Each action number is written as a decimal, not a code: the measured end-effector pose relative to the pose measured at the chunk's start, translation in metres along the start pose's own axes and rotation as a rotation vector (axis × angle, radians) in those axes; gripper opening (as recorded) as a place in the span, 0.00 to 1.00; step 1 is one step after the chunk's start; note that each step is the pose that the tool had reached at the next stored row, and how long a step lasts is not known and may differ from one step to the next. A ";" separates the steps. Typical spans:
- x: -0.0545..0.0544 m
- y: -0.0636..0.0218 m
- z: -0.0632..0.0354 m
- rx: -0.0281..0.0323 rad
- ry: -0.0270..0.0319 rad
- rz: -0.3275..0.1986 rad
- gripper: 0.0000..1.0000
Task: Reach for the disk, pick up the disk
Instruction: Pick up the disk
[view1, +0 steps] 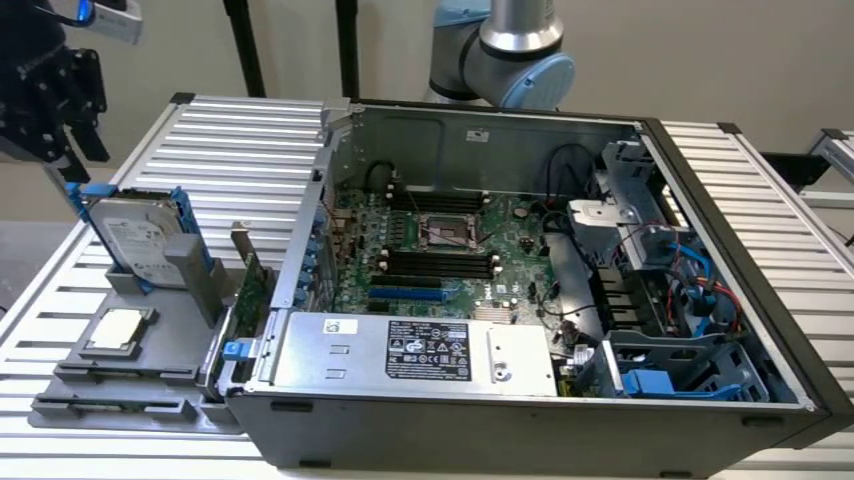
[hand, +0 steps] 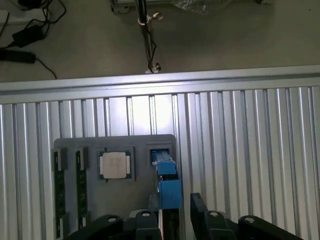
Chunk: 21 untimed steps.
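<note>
The disk (view1: 134, 232) stands on edge in a grey tray (view1: 163, 345) at the exterior view's left, on the slatted metal desk (view1: 227, 140). Above it, clear of its blue carrier, hangs the black tool (view1: 64, 130), its fingers (hand: 199, 207) apart and holding nothing. In the wrist view the disk's blue edge lines up with the gap between them. A square silver chip (view1: 118, 330) lies in the tray near the disk. Further right sits an open computer case (view1: 534, 432), with the robot arm (view1: 514, 45) behind it.
</note>
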<state>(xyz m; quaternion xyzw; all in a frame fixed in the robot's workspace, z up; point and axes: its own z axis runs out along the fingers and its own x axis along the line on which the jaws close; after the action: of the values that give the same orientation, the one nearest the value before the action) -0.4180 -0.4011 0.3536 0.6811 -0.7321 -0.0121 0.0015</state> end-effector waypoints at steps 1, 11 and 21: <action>0.000 0.0000 0.0007 0.0001 0.0000 0.000 0.42; 0.001 -0.0003 0.0167 0.0002 0.0002 0.000 0.54; 0.003 -0.0008 0.0348 0.0008 0.0002 0.000 0.54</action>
<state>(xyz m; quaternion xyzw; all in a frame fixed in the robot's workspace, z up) -0.4180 -0.4041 0.3187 0.6811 -0.7320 -0.0117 0.0013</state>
